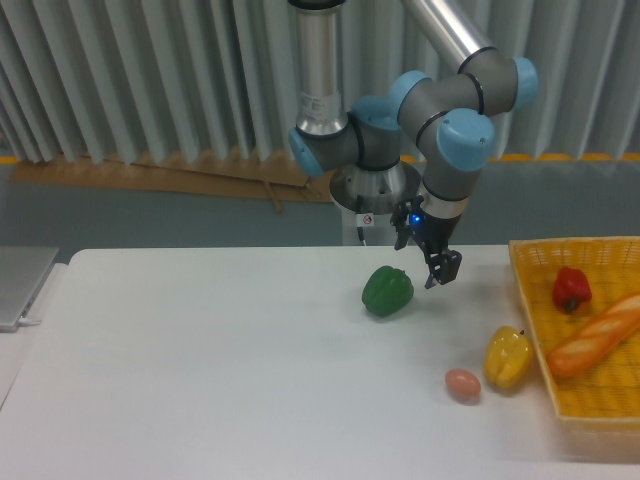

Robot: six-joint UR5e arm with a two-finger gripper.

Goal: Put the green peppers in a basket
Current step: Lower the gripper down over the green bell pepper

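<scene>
A wall of grey corrugated metal panels closes off the back of the scene, with a strip of brown board along its foot, and in front of it stands a white table (200,380) that fills the lower half of the view. The arm's base column rises behind the table's far edge, and its blue-capped joints fold down toward the right of centre.

The green pepper (387,291) sits on the bare tabletop a little right of the middle, lying on its side, glossy and dark. It touches nothing else. The gripper (437,271) hangs just to the right of it and slightly higher in the picture, tilted so that its tip leans toward the pepper, but a gap of white table shows between them. The fingers are dark and seen nearly edge-on, so whether they stand apart or together cannot be told; nothing is held in them.

The basket (530,300) lies at the right edge of the table, partly cut off by the frame, well apart from the green pepper. Inside it rest a small red pepper (571,289) near the back and a loaf of bread (594,337) lying diagonally. Just outside the basket's left wall stands a yellow pepper (508,358), and beside that, to its left, lies a small pinkish egg-shaped object (462,385).
</scene>
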